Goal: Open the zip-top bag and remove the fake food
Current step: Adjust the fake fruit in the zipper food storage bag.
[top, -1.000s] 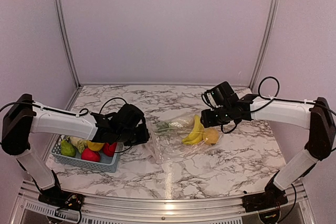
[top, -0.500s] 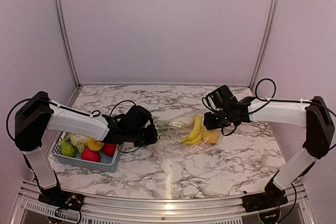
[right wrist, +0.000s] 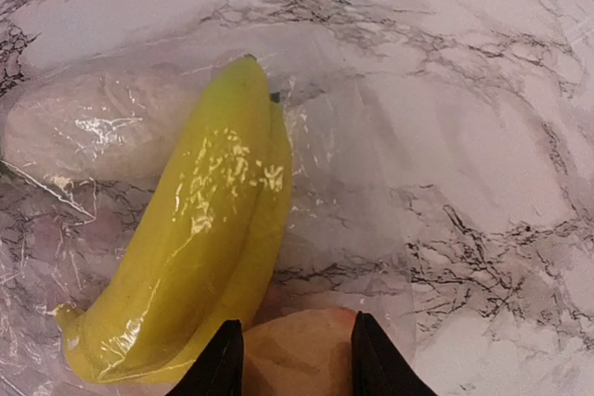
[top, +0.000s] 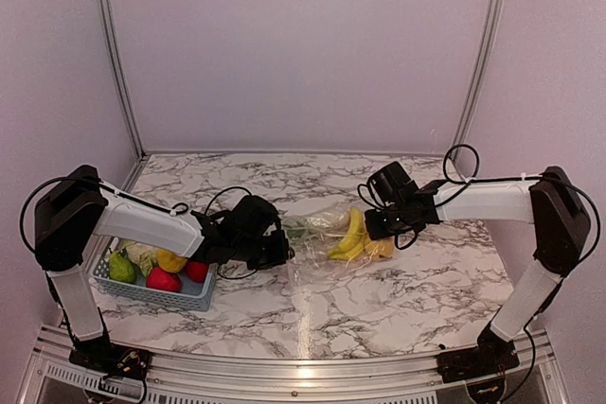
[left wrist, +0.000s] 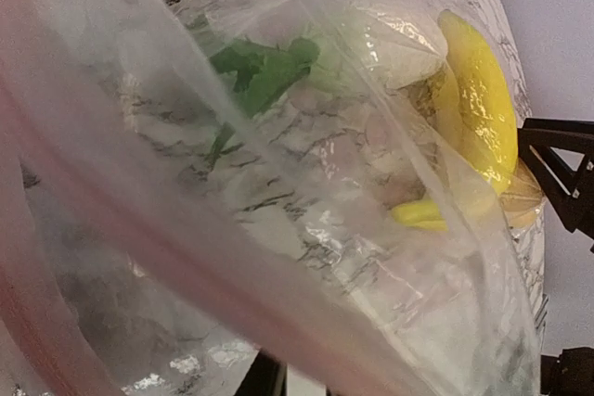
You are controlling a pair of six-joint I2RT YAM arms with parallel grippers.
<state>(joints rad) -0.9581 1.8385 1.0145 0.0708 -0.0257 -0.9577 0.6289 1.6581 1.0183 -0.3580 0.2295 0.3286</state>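
Note:
The clear zip-top bag (top: 317,254) lies mid-table, with fake food inside: yellow bananas (top: 352,234), a pale cabbage (top: 322,222) and an orange (top: 383,249). My left gripper (top: 279,251) is at the bag's left end, shut on the plastic. In the left wrist view the bag's pink zip strip (left wrist: 139,238) runs blurred across the lens, and the left gripper (left wrist: 297,382) barely shows under it. My right gripper (top: 372,227) is low over the bag's right end. Its fingers (right wrist: 220,364) straddle the orange (right wrist: 302,354) through the plastic, beside the bananas (right wrist: 195,248).
A light blue basket (top: 180,297) stands at the near left under the left arm, holding a green pear (top: 121,267), a red apple (top: 163,279) and a yellow lemon (top: 172,260). Metal frame posts (top: 112,54) rise at the back corners.
My left gripper has moved right, up to the bag's left end. My right gripper has moved lower, its jaws narrowing onto the orange.

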